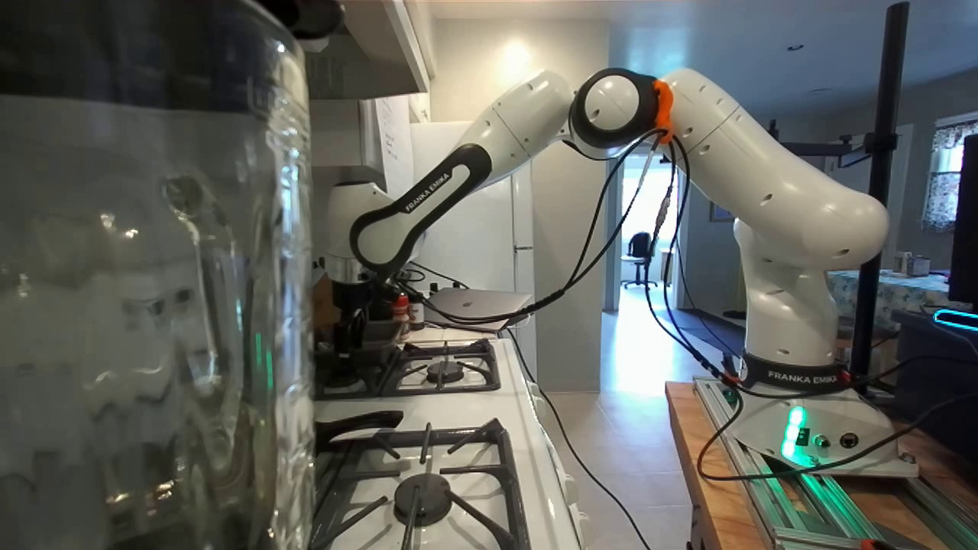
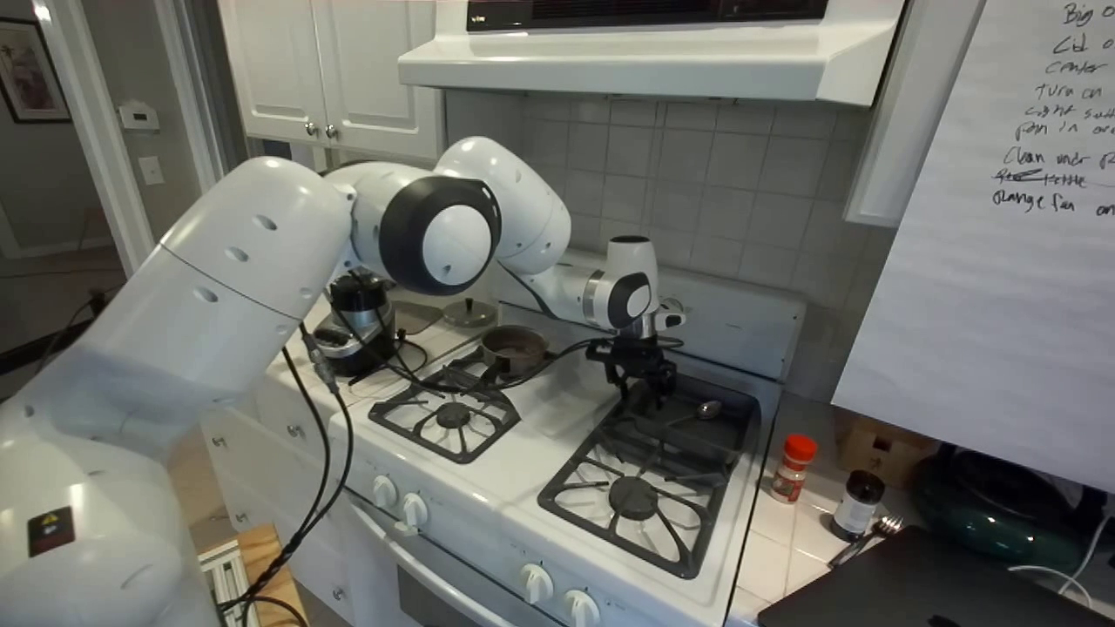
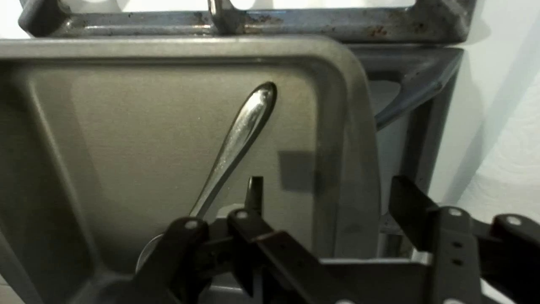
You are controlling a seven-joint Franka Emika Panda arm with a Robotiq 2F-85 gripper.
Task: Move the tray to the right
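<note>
The tray (image 3: 147,114) is a dark grey rectangular metal pan with a raised rim, and fills much of the wrist view. In an exterior view the tray (image 2: 736,416) sits on the back burner on the stove's right side; it also shows partly in an exterior view (image 1: 382,333). A metal spoon (image 3: 236,143) lies inside it. My gripper (image 3: 327,188) is open, one finger over the tray's inside and one beyond its outer edge. The side rim lies between them, with gaps visible on both sides. The gripper also shows in both exterior views (image 1: 350,336) (image 2: 642,390).
Black grates (image 2: 631,531) stand in front of the tray. A pot (image 2: 514,348) sits on the back burner across the stove. The stove's back panel (image 2: 740,322) rises behind. A red-capped jar (image 2: 790,470), a dark bottle (image 2: 858,505) and a laptop (image 1: 481,305) are on the side counter.
</note>
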